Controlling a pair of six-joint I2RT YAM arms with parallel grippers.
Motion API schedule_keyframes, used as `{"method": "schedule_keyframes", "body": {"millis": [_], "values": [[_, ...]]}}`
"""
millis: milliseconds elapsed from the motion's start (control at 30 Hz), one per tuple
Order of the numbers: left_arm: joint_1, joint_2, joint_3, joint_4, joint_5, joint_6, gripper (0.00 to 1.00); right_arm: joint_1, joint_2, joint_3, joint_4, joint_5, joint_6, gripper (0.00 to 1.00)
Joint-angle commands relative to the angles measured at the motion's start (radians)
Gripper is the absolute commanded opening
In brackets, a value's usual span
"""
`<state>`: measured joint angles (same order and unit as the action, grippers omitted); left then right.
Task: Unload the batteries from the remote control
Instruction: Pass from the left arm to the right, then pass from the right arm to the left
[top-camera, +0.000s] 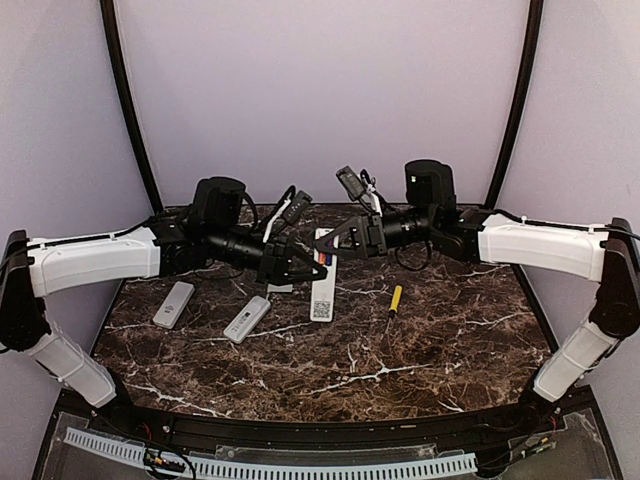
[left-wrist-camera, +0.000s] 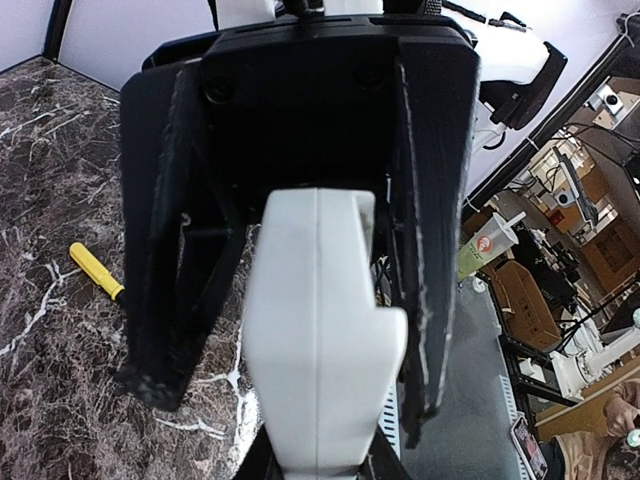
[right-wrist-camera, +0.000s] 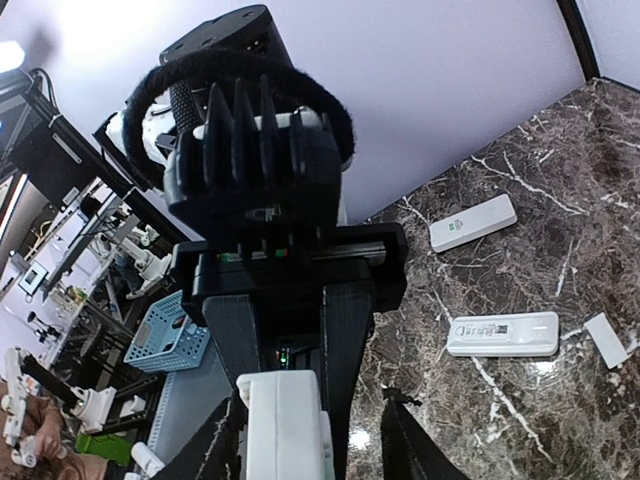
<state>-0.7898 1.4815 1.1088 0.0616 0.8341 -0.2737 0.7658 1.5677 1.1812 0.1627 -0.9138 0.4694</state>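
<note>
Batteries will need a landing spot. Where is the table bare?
Bare: the near strip of table in front of the two small remotes and screwdriver; also right of the screwdriver. Crowded: centre back, both end effectors at the long remote.

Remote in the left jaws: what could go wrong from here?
The right gripper and left gripper are very close over the remote; they could collide. Only the left jaws seem to hold the remote, so a push on the batteries might twist it loose. A freed battery could roll away across the table.
</note>
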Motion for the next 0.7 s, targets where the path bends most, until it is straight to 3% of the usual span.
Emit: {"method": "schedule_keyframes", "body": {"millis": [0, 167, 200, 233, 300, 333, 400, 467, 667], "values": [[0.001, -0.002, -0.003, 0.048, 0.053, -0.004, 0.00, 0.009, 0.008, -0.003, 0.104, -0.051, 0.043, 0.39], [0.001, -0.006, -0.009, 0.061, 0.041, -0.016, 0.00, 0.013, 0.003, -0.001, 0.101, -0.038, 0.041, 0.02], [0.001, -0.005, -0.008, 0.068, 0.037, -0.021, 0.00, 0.013, -0.003, -0.006, 0.105, -0.028, 0.044, 0.00], [0.001, -0.006, -0.009, 0.074, 0.030, -0.026, 0.07, 0.012, -0.012, -0.014, 0.111, -0.017, 0.046, 0.00], [0.001, -0.011, -0.013, 0.107, -0.001, -0.052, 0.36, 0.013, -0.041, -0.039, 0.133, 0.018, 0.057, 0.00], [0.002, -0.022, -0.021, 0.118, -0.014, -0.058, 0.57, 0.013, -0.057, -0.053, 0.149, 0.039, 0.062, 0.00], [0.002, -0.042, -0.036, 0.156, -0.057, -0.070, 0.76, 0.013, -0.087, -0.079, 0.199, 0.092, 0.077, 0.00], [0.004, -0.058, -0.046, 0.188, -0.101, -0.085, 0.84, 0.012, -0.119, -0.106, 0.262, 0.145, 0.103, 0.00], [0.006, -0.057, -0.069, 0.284, -0.105, -0.160, 0.90, 0.020, -0.180, -0.177, 0.524, 0.261, 0.211, 0.00]]}}
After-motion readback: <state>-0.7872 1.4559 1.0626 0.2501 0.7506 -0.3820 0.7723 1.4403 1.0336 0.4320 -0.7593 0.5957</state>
